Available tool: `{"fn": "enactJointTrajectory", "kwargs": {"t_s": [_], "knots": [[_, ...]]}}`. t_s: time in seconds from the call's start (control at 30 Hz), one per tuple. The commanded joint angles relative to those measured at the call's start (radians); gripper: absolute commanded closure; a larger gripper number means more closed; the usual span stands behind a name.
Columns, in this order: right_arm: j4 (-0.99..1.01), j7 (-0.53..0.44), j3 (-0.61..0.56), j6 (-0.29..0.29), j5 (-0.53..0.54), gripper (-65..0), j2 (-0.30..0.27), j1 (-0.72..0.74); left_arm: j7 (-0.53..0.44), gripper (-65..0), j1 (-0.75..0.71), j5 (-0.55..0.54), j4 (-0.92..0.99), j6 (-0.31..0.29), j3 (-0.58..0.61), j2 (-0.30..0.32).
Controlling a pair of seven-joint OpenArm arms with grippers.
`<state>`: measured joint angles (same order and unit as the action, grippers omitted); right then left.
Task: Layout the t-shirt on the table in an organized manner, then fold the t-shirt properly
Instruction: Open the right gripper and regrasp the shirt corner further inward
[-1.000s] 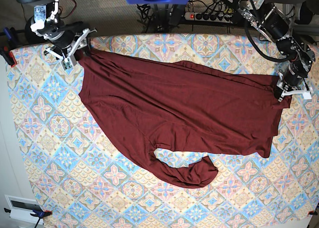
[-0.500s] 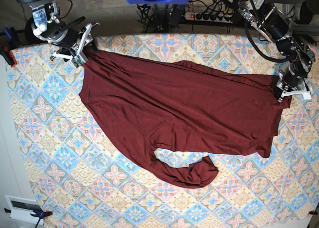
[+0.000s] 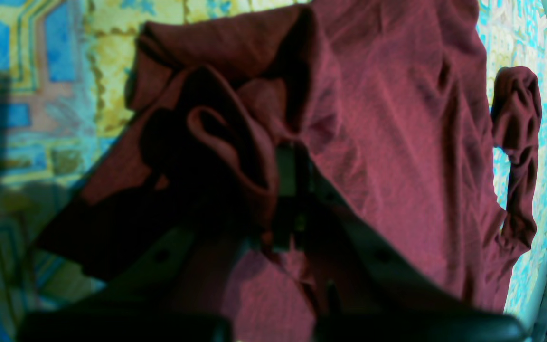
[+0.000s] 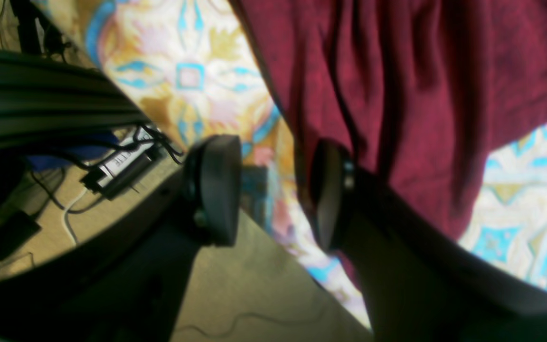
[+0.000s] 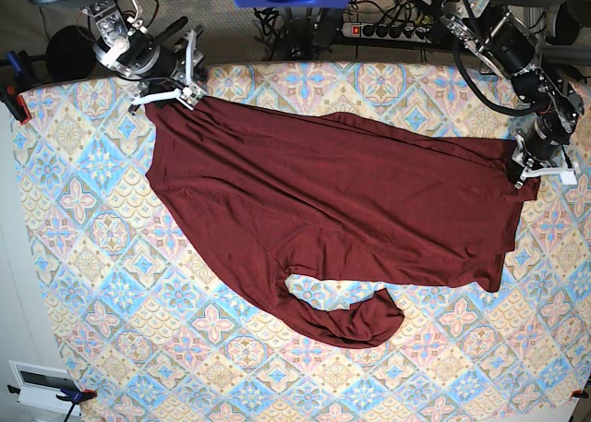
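While no writing reads clearly, the t-shirt (image 5: 332,223) lies spread across the table (image 5: 111,283). The left gripper (image 5: 536,168) is clamped on its edge; the right gripper (image 4: 273,190) stands parted, empty, one finger touching the shirt's corner.

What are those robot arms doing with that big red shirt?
Two robot arms are laying a dark red t-shirt out on the patterned table so it can be folded. The left gripper is shut on one corner of the shirt. The right gripper is open at the opposite corner, with nothing between its pads, though one finger lies against the cloth. The shirt is mostly spread out but wrinkled, and one sleeve is curled up near the front.
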<state>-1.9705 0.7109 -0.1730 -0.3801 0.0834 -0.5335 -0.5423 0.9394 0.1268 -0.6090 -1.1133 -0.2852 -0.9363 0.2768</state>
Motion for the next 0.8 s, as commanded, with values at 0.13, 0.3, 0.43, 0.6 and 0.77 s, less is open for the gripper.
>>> {"fn": "enactJointTrajectory", "kwargs": {"t_s": [0.13,0.3,0.43,0.6,0.77], "knots": [[-0.003,-0.017,0.007,0.008,0.005,-24.8,-0.014,0.049,0.005,0.0,0.007,0.001,-0.011,-0.001,0.001,0.012],[0.003,-0.015,0.002,0.008,0.003,-23.8,-0.014,0.103,0.005,0.0,0.007,0.001,-0.011,-0.001,0.001,0.012],[0.009,-0.014,0.002,0.008,0.003,-15.0,-0.014,0.107,0.005,0.0,0.007,0.001,-0.011,-0.001,0.001,0.012],[0.010,-0.014,0.000,0.008,0.003,-8.2,-0.014,0.101,0.005,0.0,0.007,0.001,-0.011,-0.001,0.001,0.012],[0.010,-0.014,0.000,0.008,0.003,-8.2,-0.014,0.101,0.005,0.0,0.007,0.001,-0.011,-0.001,0.001,0.012]]}}
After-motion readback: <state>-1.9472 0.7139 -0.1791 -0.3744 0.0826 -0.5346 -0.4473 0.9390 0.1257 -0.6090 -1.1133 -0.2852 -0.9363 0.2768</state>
